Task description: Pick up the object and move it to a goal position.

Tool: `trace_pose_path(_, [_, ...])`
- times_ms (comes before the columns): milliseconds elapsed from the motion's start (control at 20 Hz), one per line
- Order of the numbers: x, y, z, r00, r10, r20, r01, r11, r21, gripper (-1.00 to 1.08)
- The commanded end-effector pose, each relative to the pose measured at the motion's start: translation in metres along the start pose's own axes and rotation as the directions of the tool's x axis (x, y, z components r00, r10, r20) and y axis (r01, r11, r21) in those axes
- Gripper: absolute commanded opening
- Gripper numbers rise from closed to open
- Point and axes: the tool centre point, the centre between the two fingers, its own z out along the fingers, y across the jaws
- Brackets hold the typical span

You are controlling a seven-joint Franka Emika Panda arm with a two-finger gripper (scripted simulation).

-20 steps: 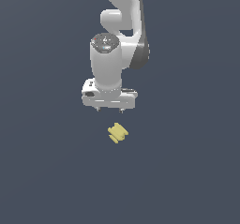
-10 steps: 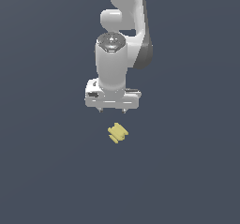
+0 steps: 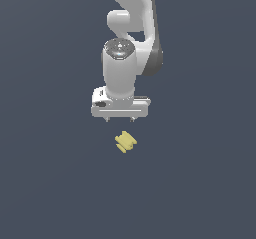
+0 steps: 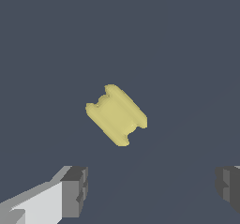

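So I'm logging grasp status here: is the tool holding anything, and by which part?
Nothing is held. The tool is open and hangs apart from the pale yellow ridged block, whose surface is untouched in the wrist view.

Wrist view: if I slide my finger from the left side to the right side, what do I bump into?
Left gripper finger → pale yellow ridged block → right gripper finger.

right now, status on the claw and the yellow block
Claw open, empty, hovering above the surface. Yellow block lying free on the surface, untouched, between the fingers' line in the wrist view. Nothing in the way.
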Motion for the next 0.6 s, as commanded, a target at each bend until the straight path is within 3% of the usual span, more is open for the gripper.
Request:
trace_pose_path(0, [0.002, -0.001, 0.004, 0.999, -0.035, 0.001, 0.035, 0.999, 0.0, 1.0])
trace_pose_path(300, [0.007, -0.004, 0.018, 0.987, -0.158, 0.002, 0.158, 0.987, 0.003, 1.0])
trace_pose_path(550, [0.013, -0.008, 0.034, 0.957, -0.292, 0.002, 0.292, 0.957, 0.008, 1.0])
